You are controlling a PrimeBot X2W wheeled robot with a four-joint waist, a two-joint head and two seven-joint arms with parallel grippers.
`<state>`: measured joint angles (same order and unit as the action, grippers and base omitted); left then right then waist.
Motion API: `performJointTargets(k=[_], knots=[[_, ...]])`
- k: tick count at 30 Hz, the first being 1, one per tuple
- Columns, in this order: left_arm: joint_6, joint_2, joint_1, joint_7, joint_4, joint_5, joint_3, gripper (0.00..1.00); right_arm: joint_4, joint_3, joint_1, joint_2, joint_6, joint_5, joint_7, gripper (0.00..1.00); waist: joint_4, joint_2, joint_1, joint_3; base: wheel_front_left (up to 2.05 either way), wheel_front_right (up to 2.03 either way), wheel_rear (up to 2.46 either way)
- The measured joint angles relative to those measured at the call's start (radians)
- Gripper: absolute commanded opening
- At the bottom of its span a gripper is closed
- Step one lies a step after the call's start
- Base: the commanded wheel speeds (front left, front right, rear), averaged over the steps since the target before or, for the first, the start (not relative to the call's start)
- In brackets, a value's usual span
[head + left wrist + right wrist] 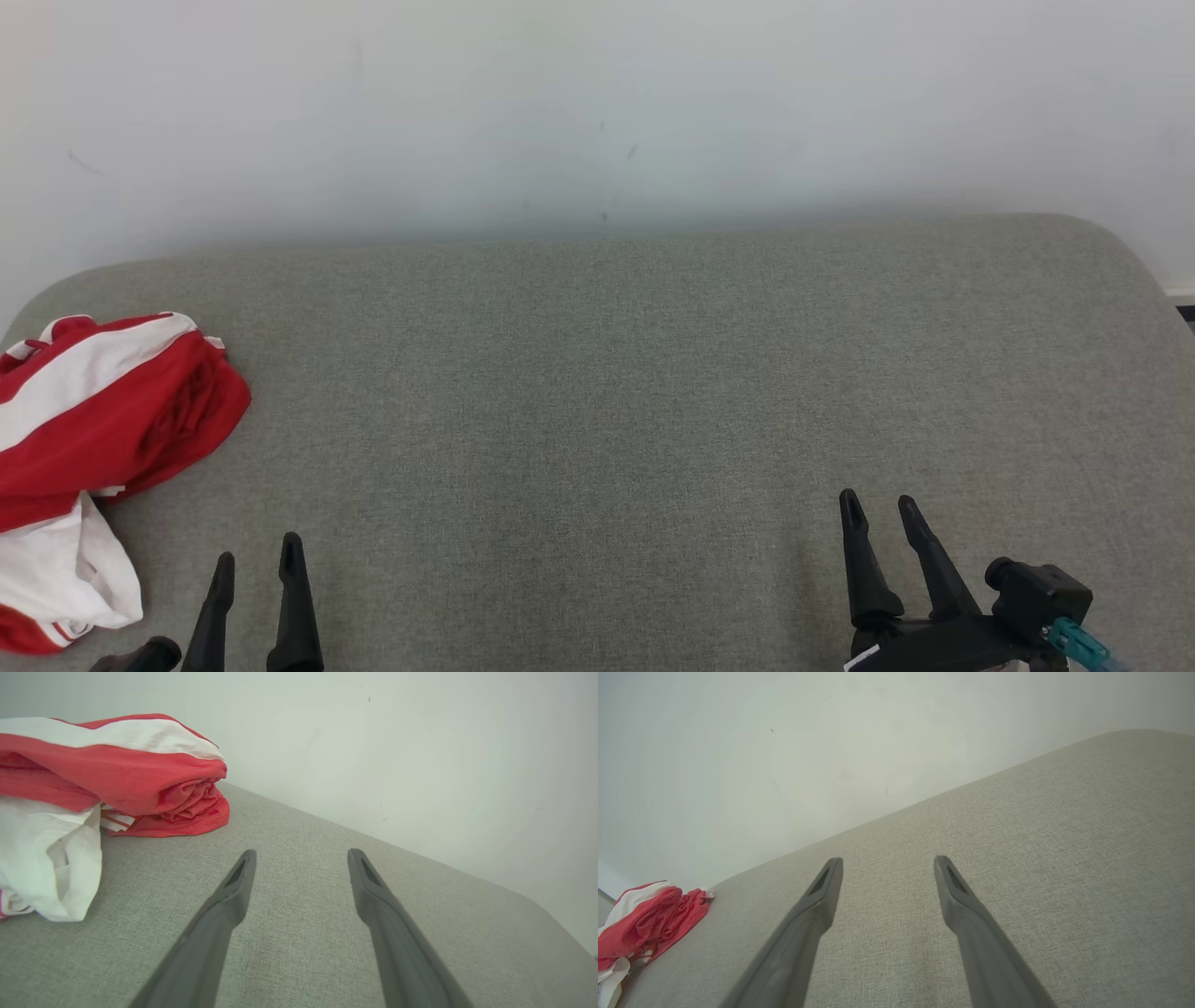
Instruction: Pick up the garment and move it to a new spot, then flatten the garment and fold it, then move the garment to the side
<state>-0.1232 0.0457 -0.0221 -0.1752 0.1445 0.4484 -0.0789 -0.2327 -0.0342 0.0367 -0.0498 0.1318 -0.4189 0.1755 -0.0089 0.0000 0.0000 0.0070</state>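
Note:
A red and white garment lies crumpled in a heap at the far left of the grey fabric surface. The left wrist view has the garment at its upper left, and the right wrist view has the garment small at its lower left. My left gripper stands open just right of the heap, near the front edge, with nothing between its fingers. At the lower right my right gripper is open too, far from the cloth, its fingers over bare fabric.
A pale wall rises right behind the grey surface. The surface has rounded back corners, and its right one curves away near a dark strip of floor.

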Motion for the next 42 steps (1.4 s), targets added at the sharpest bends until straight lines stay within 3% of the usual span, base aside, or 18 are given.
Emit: performJointTargets(k=[21, 42], knots=[[-0.006, 0.001, -0.018, -0.044, -0.018, -0.205, -0.015, 1.0, 0.001, 0.027, -0.005, 0.0, 0.0, 0.184, 0.045, 1.0, -0.002, 0.0, 0.0, -0.001, 0.0, 0.0, 0.0], [-0.008, 0.016, -0.046, -0.084, -0.016, -0.331, -0.045, 1.0, -0.001, 0.03, -0.016, -0.001, 0.0, 0.318, 0.082, 1.0, 0.001, 0.0, 0.0, -0.01, 0.0, 0.0, 0.0]])
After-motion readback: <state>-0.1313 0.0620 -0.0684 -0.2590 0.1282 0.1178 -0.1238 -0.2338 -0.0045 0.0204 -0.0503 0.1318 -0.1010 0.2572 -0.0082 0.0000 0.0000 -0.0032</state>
